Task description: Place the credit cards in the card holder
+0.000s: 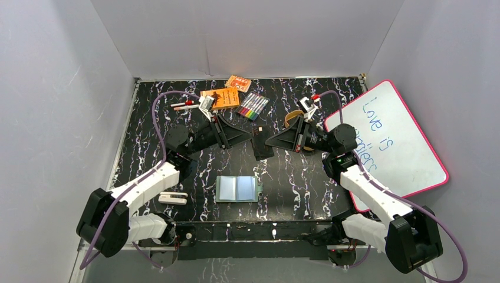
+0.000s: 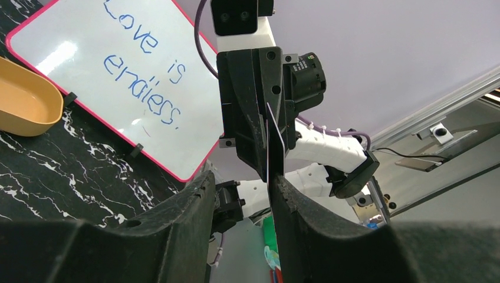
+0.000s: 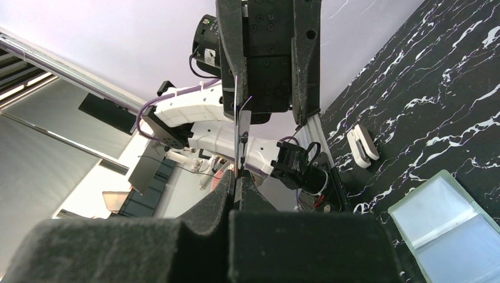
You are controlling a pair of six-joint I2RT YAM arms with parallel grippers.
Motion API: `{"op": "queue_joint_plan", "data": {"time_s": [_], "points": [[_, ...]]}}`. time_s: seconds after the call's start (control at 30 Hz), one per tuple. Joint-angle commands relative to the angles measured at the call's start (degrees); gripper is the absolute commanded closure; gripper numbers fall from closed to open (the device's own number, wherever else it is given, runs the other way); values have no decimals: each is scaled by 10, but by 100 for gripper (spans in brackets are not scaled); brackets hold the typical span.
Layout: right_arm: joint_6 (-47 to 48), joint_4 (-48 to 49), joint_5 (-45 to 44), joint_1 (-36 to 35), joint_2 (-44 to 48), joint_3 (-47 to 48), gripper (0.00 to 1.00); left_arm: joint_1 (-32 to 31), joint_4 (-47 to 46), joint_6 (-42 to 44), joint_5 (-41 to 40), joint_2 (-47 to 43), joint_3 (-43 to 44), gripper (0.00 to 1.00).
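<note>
Both arms reach forward and bend inward, so that their wrists lie level and face each other over the middle of the table (image 1: pixel 177 118). The right gripper (image 3: pixel 237 180) is clamped on one edge of two dark credit cards (image 1: pixel 262 148), holding them on edge in the air. The left gripper (image 2: pixel 240 180) stands partly open, and the cards' far edge lies against one of its fingers (image 2: pixel 306 218). The card holder (image 1: pixel 237 188) lies open and flat on the table, nearer the arm bases.
</note>
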State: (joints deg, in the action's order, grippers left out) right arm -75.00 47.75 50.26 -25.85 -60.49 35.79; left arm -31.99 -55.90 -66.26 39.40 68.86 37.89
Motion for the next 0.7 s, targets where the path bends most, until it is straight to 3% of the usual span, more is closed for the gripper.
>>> {"op": "queue_joint_plan", "data": {"time_s": [0.0, 0.2, 0.3, 0.4, 0.47, 0.53, 0.67], "points": [[8, 34, -5, -12, -5, 30, 100, -3, -21, -4, 28, 12, 24, 62], [7, 41, -19, -16, -15, 33, 100, -15, -34, -9, 42, 24, 26, 63], [5, 44, -27, -17, -19, 32, 100, -17, -40, -12, 43, 26, 23, 69], [8, 41, -31, -17, -24, 25, 100, -18, -46, -15, 41, 25, 18, 82], [9, 36, -37, -17, -25, 15, 100, -17, -47, -12, 32, 20, 8, 98], [9, 35, -39, -17, -27, 3, 100, -17, -46, -10, 20, 15, -7, 100], [7, 34, -45, -18, -29, -21, 85, -16, -44, -16, -7, 8, -46, 100]]}}
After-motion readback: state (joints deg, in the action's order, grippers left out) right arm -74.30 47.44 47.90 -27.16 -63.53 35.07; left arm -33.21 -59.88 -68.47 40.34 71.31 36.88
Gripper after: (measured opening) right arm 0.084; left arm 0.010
